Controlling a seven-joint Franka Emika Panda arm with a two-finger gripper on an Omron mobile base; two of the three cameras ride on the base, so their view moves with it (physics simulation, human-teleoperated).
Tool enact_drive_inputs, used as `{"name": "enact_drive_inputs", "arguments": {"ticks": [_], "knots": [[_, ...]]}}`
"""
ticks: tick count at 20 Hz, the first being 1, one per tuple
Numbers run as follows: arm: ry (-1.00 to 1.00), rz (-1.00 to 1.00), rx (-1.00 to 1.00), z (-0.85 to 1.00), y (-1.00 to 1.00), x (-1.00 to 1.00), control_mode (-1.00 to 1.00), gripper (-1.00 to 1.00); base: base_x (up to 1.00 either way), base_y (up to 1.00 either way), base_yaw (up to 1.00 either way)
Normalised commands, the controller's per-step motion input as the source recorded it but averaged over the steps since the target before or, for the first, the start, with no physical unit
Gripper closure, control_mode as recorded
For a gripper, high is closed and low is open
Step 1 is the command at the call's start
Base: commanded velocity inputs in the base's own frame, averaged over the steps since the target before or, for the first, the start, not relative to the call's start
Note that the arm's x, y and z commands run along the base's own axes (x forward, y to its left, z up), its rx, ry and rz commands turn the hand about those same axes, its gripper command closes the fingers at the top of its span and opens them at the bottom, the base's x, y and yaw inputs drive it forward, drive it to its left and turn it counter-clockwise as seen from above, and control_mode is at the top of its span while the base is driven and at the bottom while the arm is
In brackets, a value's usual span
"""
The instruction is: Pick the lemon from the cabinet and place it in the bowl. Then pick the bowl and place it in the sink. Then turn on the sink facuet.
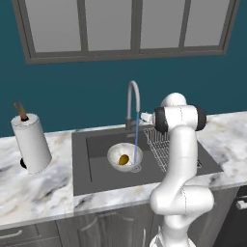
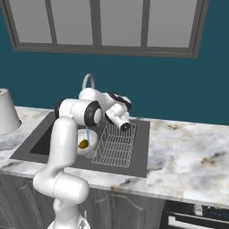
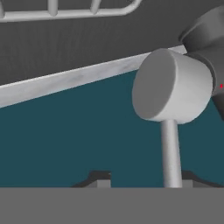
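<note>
Left base view is showing the bowl (image 1: 124, 157) sitting in the sink (image 1: 96, 166), near the middle of the basin, with the lemon (image 1: 123, 159) lying inside it. A thin blue stream of water (image 1: 136, 140) is running down from the sink facuet (image 1: 133, 102) and landing at the bowl's right rim. The wire rack (image 1: 161, 144) is lying along the right side of the basin, and a paper towel roll (image 1: 31, 142) is standing upright on the marble bench (image 1: 29, 188) to the left of the sink. In the hand view, the end effector (image 3: 142, 181) is pointing at the teal wall, its finger tips (image 3: 99, 179) standing apart, with the faucet's slim lever (image 3: 170, 153) rising just beside the right tip; whether the tips are pressing on it cannot be told. In the right base view, the hand (image 2: 118, 117) is hanging over the far edge of the rack, close to the faucet's base.
</note>
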Motion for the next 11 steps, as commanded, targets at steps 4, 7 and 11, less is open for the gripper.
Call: {"name": "enact_drive_inputs", "arguments": {"ticks": [4,7,11], "knots": [[0.02,-0.01,0.06,-0.11,-0.32,-0.01,-1.00,1.00,0.00,0.00,0.00],[0.00,0.00,-0.01,0.00,0.00,0.00,-1.00,1.00,0.00,0.00,0.00],[0.00,0.00,0.00,0.00,0.00,0.00,-1.00,1.00,0.00,0.00,0.00]]}}
